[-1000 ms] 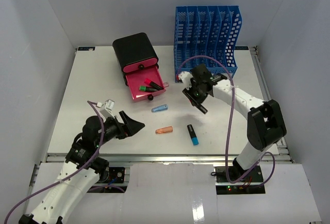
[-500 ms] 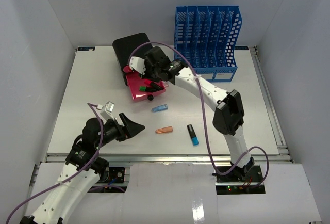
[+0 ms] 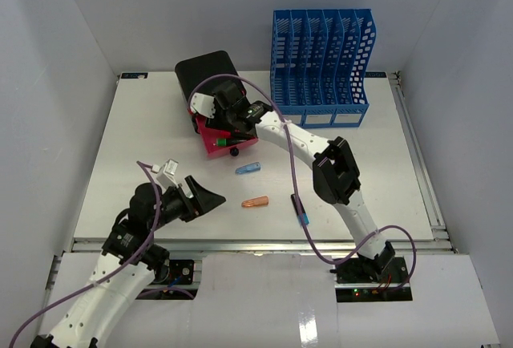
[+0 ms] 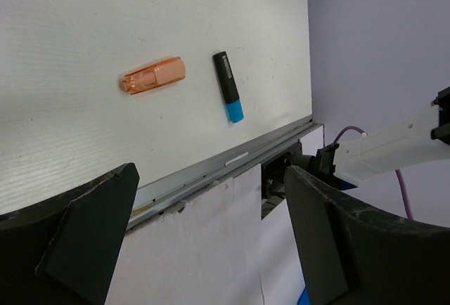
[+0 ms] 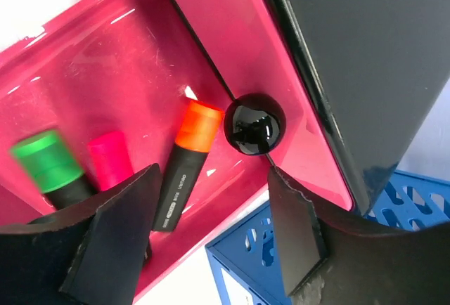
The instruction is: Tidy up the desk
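Observation:
The white desk (image 3: 144, 139) carries a black box (image 3: 207, 75) with an open pink drawer (image 3: 216, 146). In the right wrist view the drawer (image 5: 126, 73) holds a green-capped marker (image 5: 49, 164), a pink one (image 5: 109, 157) and an orange-tipped highlighter (image 5: 184, 164) beside a black knob (image 5: 254, 124). My right gripper (image 3: 232, 119) is open and empty just above the drawer (image 5: 211, 213). My left gripper (image 3: 210, 197) is open and empty near the front left (image 4: 211, 235). An orange cap (image 3: 255, 201), a blue cap (image 3: 248, 168) and a black and blue highlighter (image 3: 302, 218) lie loose on the desk.
A blue slotted file rack (image 3: 321, 63) stands at the back right. The desk's metal rail (image 3: 240, 244) runs along the front edge. In the left wrist view the orange cap (image 4: 152, 75) and the highlighter (image 4: 228, 96) lie near the rail (image 4: 232, 159).
My right arm has swung left from in front of the blue rack to over the pink drawer. The dark stick at its jaws is gone from them. The left arm has not moved.

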